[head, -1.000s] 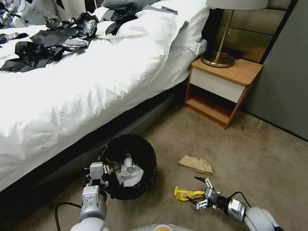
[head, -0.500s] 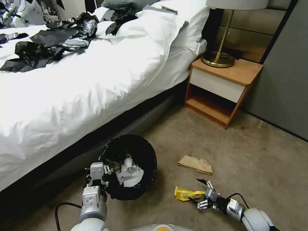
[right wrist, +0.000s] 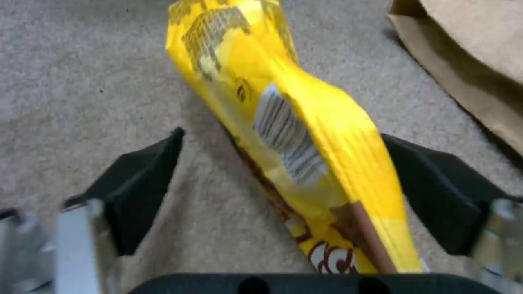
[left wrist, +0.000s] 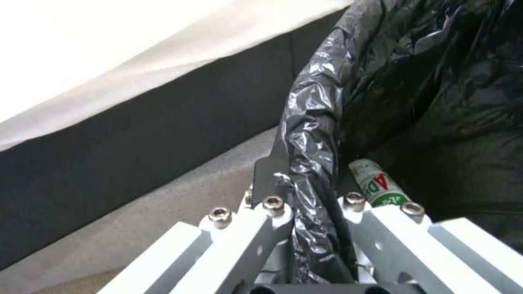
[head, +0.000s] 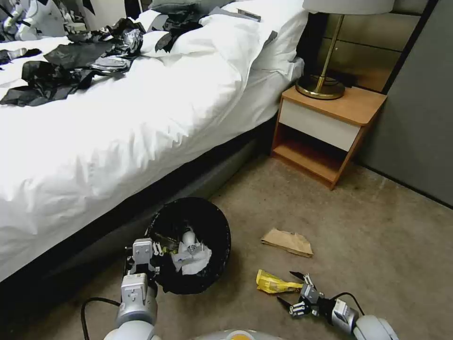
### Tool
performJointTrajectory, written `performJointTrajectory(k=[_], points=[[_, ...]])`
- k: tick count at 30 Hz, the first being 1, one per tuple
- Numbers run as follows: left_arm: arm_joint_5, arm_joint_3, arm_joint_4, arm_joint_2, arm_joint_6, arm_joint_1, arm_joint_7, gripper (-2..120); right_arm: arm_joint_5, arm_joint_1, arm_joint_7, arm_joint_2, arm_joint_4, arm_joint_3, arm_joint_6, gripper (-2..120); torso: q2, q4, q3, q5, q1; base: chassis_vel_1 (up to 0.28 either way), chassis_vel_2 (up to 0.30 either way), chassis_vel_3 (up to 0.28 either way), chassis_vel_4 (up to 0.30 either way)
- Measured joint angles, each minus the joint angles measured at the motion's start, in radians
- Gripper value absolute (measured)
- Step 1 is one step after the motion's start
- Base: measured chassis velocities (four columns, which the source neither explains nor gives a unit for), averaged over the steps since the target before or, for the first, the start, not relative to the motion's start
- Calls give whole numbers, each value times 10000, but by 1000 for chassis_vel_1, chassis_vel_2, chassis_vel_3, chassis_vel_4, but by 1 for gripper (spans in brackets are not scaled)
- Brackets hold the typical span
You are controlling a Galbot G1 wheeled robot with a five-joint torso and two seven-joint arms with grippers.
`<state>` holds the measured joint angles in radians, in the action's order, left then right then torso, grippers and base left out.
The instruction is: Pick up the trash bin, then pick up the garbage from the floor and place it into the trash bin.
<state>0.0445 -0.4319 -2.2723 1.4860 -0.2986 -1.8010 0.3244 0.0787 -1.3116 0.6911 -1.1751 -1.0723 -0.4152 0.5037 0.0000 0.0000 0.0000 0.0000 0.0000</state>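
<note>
The trash bin (head: 218, 227), lined with a black bag, is tilted beside the bed, with white tissue (head: 192, 259) and a small bottle (head: 188, 239) inside. My left gripper (head: 144, 248) is shut on its near rim; in the left wrist view the left gripper (left wrist: 310, 200) pinches the crinkled liner (left wrist: 310, 134), next to a green-labelled bottle (left wrist: 376, 188). Garbage on the carpet: a yellow wrapper (head: 270, 282) and a brown paper bag (head: 288, 242). Low over the floor, my right gripper (head: 289, 287) is open, and the yellow wrapper (right wrist: 294, 134) lies between its black pads (right wrist: 139, 190).
The bed (head: 118, 127) with white sheets and black bags on top runs along the left. A wooden nightstand (head: 325, 127) with a brass lamp (head: 325, 85) stands at the back right by a grey wall. Bare carpet (head: 377, 226) spreads to the right of the litter.
My right gripper has sunk lower and slid slightly back toward me, staying open around the yellow wrapper's end. The left gripper and bin have not moved.
</note>
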Motion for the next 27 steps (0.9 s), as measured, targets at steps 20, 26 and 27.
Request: performJointTrajectory(k=[20, 26, 27], points=[[2, 3, 27, -2, 0, 29, 5, 1, -35, 54, -178, -14, 16, 24, 32, 17, 0, 0, 0, 0, 0, 0, 0, 0, 0], [0, 3, 55, -5, -1, 40, 8, 1, -37, 64, -207, -22, 29, 33, 62, 0, 0, 0, 0, 0, 0, 0, 0, 0, 0], [-1, 3, 58, -6, -1, 42, 8, 1, -37, 75, -207, -29, 33, 41, 81, 0, 0, 0, 0, 0, 0, 0, 0, 0, 0]])
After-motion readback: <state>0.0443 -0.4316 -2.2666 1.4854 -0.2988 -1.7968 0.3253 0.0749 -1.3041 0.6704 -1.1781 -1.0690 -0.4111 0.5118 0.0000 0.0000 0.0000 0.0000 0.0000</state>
